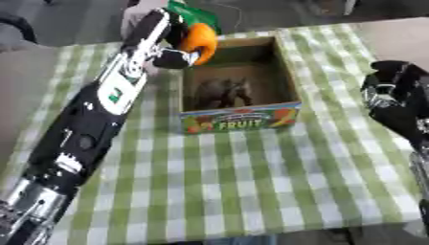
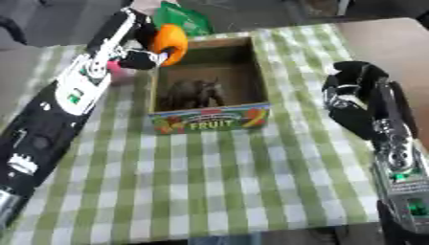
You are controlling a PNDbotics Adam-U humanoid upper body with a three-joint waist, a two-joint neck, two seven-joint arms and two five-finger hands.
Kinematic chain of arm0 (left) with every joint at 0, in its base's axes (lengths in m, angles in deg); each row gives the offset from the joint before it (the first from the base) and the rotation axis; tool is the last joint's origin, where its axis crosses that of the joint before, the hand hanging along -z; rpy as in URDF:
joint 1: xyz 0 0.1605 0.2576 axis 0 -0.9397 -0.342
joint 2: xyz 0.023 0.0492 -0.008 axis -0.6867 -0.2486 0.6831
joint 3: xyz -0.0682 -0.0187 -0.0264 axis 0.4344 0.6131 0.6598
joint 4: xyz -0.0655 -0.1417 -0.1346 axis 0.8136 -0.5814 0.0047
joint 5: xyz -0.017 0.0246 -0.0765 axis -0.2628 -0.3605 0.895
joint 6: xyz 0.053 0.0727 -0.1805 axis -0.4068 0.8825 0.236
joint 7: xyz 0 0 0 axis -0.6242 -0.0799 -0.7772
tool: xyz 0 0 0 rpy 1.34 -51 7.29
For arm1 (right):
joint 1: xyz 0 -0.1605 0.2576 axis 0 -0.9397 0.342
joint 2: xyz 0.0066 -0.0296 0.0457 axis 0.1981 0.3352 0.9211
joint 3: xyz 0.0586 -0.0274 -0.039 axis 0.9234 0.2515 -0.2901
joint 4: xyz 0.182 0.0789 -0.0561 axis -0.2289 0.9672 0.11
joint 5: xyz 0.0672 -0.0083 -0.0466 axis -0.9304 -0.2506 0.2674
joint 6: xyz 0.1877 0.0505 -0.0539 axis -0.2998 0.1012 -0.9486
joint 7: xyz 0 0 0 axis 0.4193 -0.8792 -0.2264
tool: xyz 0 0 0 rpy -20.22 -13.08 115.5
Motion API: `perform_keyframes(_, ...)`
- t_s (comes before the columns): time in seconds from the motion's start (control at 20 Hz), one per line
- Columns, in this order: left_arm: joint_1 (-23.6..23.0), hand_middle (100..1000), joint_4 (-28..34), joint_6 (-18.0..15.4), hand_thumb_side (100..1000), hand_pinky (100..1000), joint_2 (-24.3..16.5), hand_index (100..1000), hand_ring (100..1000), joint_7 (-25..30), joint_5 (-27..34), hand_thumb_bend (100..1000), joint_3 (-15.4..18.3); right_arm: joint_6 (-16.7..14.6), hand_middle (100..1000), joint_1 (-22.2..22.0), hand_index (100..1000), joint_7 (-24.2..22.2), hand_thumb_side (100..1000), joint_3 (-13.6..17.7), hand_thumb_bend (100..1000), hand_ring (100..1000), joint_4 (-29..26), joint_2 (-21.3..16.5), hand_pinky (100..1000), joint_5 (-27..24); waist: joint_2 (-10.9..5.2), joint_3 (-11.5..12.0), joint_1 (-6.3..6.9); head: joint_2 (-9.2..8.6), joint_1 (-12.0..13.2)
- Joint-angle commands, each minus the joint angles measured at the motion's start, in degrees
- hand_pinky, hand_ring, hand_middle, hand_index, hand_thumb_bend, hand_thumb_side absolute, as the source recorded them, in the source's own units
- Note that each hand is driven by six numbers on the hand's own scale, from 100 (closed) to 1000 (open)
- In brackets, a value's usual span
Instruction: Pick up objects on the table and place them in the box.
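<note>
An orange toy hangs over the back left corner of the cardboard box (image 1: 239, 120) marked FRUIT. My left hand (image 1: 174, 57) is shut on this toy, with the arm stretched out along the table's left side. Inside the box lies a dark brown animal figure (image 1: 223, 92). To the right of the box my right hand (image 2: 352, 88) hovers above the cloth, open with relaxed fingers and holding nothing.
A green-and-white checked cloth (image 1: 251, 182) covers the table. Something small and pink (image 2: 118, 74) shows beside my left forearm, left of the box. The table's front edge runs along the bottom of both views, and grey floor lies beyond the far edge.
</note>
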Motion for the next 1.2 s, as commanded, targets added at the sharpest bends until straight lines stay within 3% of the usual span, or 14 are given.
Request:
perform_keyframes(0.05, 1.2, 389, -0.9, -1.0, 119, 583, 0.5, 513, 463, 0.0, -2.1, 437, 0.4, -0.2, 559, 0.9, 723, -0.2, 168, 0.0, 100, 658, -0.6, -0.4, 640, -0.5, -0.69, -0.1, -0.34, -0.29, 0.2)
perform_keyframes(0.1, 1.2, 389, -1.1, -1.2, 119, 583, 0.6, 513, 463, -0.1, -2.3, 437, 0.5, -0.2, 559, 0.9, 723, -0.2, 168, 0.0, 100, 658, -0.6, -0.4, 640, -0.5, -0.69, -0.1, -0.34, -0.29, 0.2)
perform_keyframes(0.15, 1.1, 518, -1.3, -1.4, 106, 628, 0.6, 634, 564, 0.0, -2.4, 754, 0.4, -0.2, 559, 0.9, 723, -0.2, 170, 0.0, 100, 658, -0.6, -0.4, 640, -0.5, -0.66, -0.1, -0.26, -0.36, 0.2)
perform_keyframes(0.2, 0.8, 557, -1.3, -1.7, 100, 648, 0.7, 666, 592, 0.4, -2.3, 814, 0.3, -0.2, 559, 0.9, 723, -0.2, 169, 0.0, 100, 658, -0.6, -0.4, 640, -0.5, -0.64, 0.0, -0.17, -0.43, 0.2)
perform_keyframes(0.4, 0.1, 635, 0.2, -2.8, 310, 698, 0.2, 740, 657, 1.2, -0.7, 854, 0.8, -0.2, 559, 0.8, 723, -0.1, 171, 0.1, 100, 659, -0.6, -0.4, 640, -0.5, -0.65, 0.4, -0.05, -0.51, -0.1)
perform_keyframes(0.45, 0.1, 640, 1.0, -2.8, 313, 701, -0.3, 742, 660, 0.9, -0.2, 855, 1.1, -0.2, 559, 0.8, 723, -0.1, 171, 0.1, 100, 659, -0.6, -0.4, 640, -0.5, -0.70, 0.6, -0.04, -0.49, -0.2)
perform_keyframes(0.9, -1.4, 614, 8.9, 2.2, 178, 693, -7.1, 731, 640, -2.0, 5.8, 825, 4.7, -0.1, 559, 0.5, 723, 0.2, 171, 0.4, 100, 659, -0.6, -0.6, 640, -0.4, -1.07, 2.0, -0.04, -0.51, -1.0)
perform_keyframes(1.2, -3.4, 601, 5.7, 6.2, 100, 686, -11.2, 727, 630, -3.9, 6.6, 813, 7.1, -0.1, 559, 0.4, 723, 0.3, 171, 0.5, 100, 659, -0.6, -0.8, 640, -0.3, -1.08, 2.9, 0.09, -0.60, -1.6)
